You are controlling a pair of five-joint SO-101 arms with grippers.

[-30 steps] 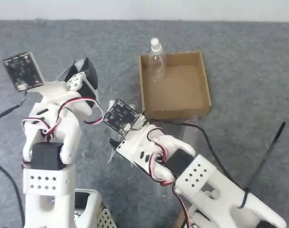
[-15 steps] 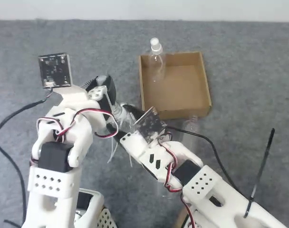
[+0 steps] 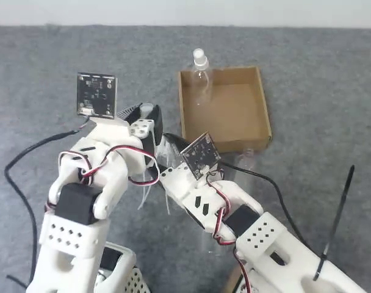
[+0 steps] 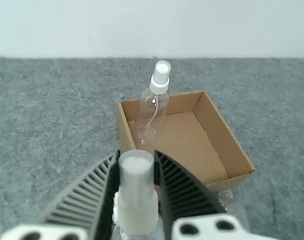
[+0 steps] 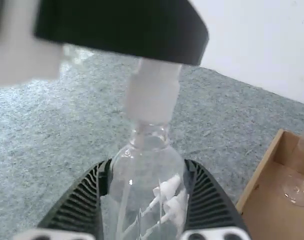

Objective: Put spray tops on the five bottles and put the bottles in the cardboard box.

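At the centre of the high view, the right tool (image 5: 146, 172) clamps the clear bottle (image 5: 144, 200) by its body. The left tool (image 4: 136, 160) pinches the white spray top (image 4: 136, 195) sitting on the bottle's neck. A capped bottle (image 3: 201, 73) stands upright in the upper-left corner of the cardboard box (image 3: 234, 116) on the grey tabletop (image 3: 320, 73).

Grey carpeted table (image 3: 320, 67); cardboard box (image 3: 234, 113) resting on it, open side up
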